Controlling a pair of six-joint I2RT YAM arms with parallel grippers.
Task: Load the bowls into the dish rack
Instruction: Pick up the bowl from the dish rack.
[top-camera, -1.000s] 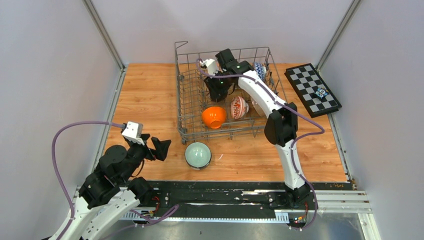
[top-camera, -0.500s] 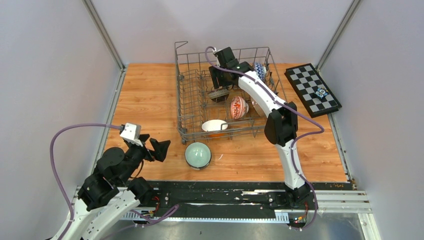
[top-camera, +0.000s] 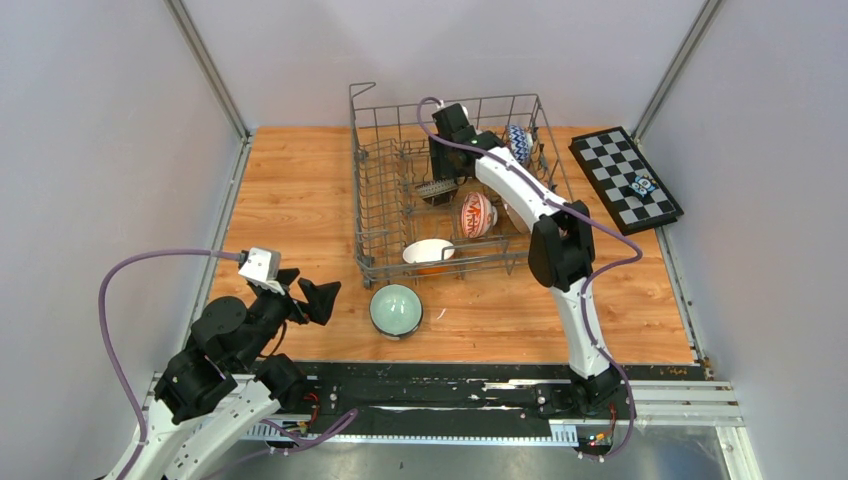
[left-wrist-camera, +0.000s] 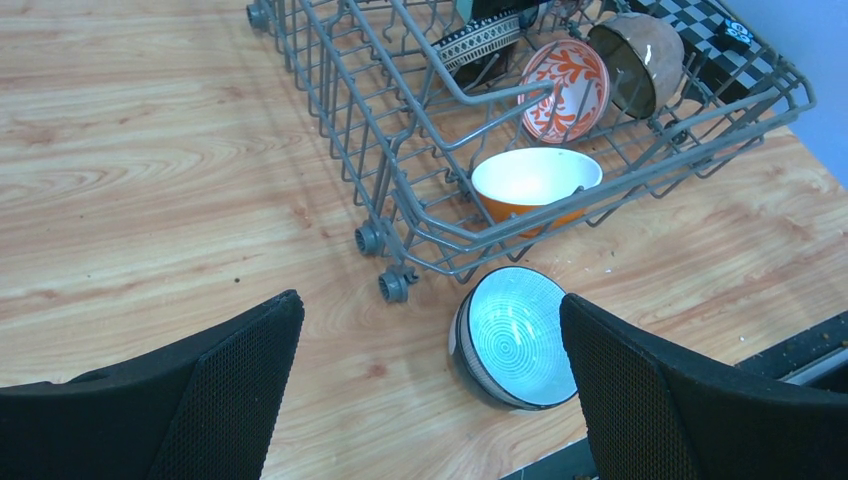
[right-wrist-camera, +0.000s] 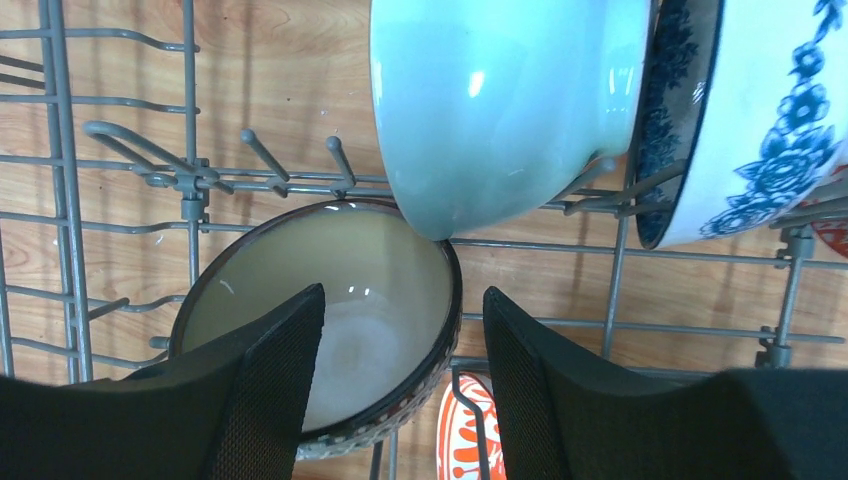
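The grey wire dish rack (top-camera: 372, 205) stands at the back middle of the table. In it are an orange bowl (top-camera: 430, 253) with a white inside, a red-white patterned bowl (top-camera: 477, 214), a blue-white patterned bowl (top-camera: 517, 143) and a dark-rimmed beige bowl (top-camera: 437, 188). My right gripper (top-camera: 440, 165) is open just above the beige bowl (right-wrist-camera: 330, 300), its rim between the jaws (right-wrist-camera: 400, 300). A pale green bowl (right-wrist-camera: 500, 100) leans on the tines beside it. A dark-sided bowl with a pale blue inside (top-camera: 396, 310) lies on the table before the rack. My left gripper (top-camera: 310, 298) is open, left of it.
A black-and-white chequered board (top-camera: 625, 178) with a small object on it lies at the back right. A brown bowl (left-wrist-camera: 640, 60) also leans in the rack. The rack's small wheels (left-wrist-camera: 392, 286) stand near the table bowl (left-wrist-camera: 515, 335). Grey walls close in both sides.
My right gripper opened wider and drew back a little toward the rack's rear. The orange bowl turned from its orange side to its white inside. The left arm barely moved.
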